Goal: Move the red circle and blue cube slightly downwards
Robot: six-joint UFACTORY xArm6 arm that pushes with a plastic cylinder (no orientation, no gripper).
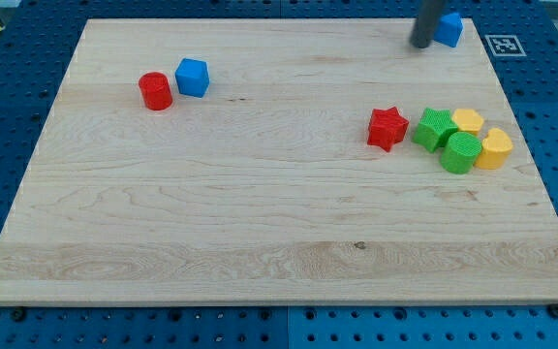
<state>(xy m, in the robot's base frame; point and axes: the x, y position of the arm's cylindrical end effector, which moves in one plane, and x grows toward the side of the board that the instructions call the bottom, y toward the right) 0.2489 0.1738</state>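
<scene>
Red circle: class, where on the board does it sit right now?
The red circle sits in the board's upper left part, close to the blue cube on its right, far from my tip at the view's top right.

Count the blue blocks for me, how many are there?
2. One blue cube sits beside the red circle at the view's upper left; another blue block is at the top right, partly hidden behind my tip.
</scene>
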